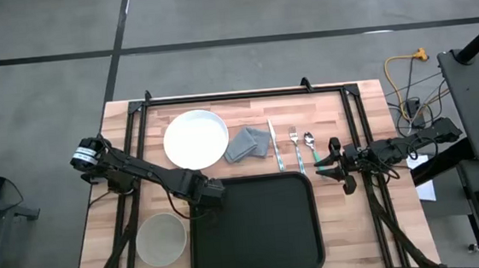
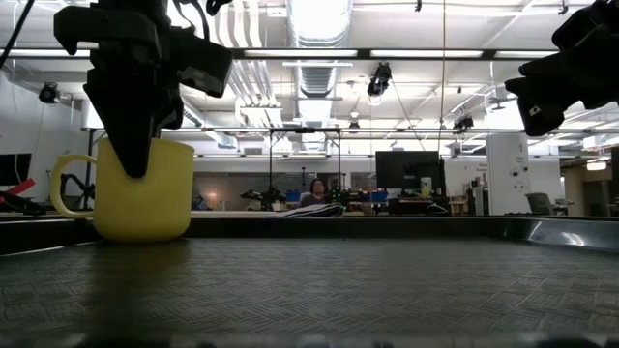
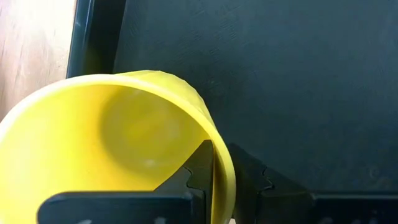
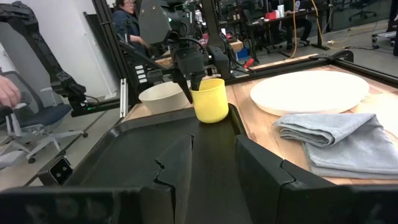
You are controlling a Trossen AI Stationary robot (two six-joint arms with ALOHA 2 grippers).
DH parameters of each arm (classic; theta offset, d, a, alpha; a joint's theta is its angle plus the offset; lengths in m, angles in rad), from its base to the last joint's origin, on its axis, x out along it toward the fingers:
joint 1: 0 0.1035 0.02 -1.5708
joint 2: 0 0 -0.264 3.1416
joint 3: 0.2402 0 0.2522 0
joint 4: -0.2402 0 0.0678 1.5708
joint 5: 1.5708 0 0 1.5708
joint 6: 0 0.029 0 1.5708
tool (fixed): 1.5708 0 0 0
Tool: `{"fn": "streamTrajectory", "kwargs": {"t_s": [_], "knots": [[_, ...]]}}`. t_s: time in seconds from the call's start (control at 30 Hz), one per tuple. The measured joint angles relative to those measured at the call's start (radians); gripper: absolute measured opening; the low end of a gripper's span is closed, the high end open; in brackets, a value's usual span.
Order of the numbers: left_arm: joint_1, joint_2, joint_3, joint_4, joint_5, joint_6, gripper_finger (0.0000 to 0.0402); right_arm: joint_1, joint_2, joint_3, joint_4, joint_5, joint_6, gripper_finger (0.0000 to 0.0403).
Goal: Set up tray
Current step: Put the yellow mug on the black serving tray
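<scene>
Yellow is the colour of the mug (image 4: 210, 99) that my left gripper (image 3: 214, 180) holds. My fingers are pinched on its wall near the rim, one finger inside the mug and one outside. The mug stands upright on the tray (image 1: 265, 235), in the corner nearest the plate (image 1: 195, 139).

The tray is big, black and has round corners and a raised rim. It lies on the wooden tabletop (image 1: 360, 253), at the edge farthest from the plate and the cutlery. Apart from the mug, I see nothing else on it.

My right gripper (image 1: 332, 163) hangs in the air just beside the tray's other far corner, near the spoon (image 1: 311, 145). Its fingers are partly apart and hold nothing.

Behind the tray, in a row, lie the round white plate, a folded grey cloth (image 1: 249, 143), a knife (image 1: 275, 144), a fork (image 1: 295, 145) and the spoon. A pale bowl (image 1: 161, 239) sits on the tabletop just beside the tray, on my left side.
</scene>
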Motion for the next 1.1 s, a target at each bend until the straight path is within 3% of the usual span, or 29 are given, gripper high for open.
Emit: {"fn": "streamTrajectory", "kwargs": {"t_s": [0.83,0.97,1.1], "knots": [[0.001,0.0,-0.001,0.007,-0.005,-0.013,0.0025,0.0,0.0,0.0,0.0,0.0,0.0,0.0112],[0.002,0.0,-0.001,-0.023,-0.013,-0.045,0.0068,0.0,0.0,0.0,0.0,0.0,0.0,0.0112],[0.002,0.0,-0.001,-0.044,-0.028,-0.091,0.015,0.0,0.0,0.0,0.0,0.0,0.0,0.0112]]}}
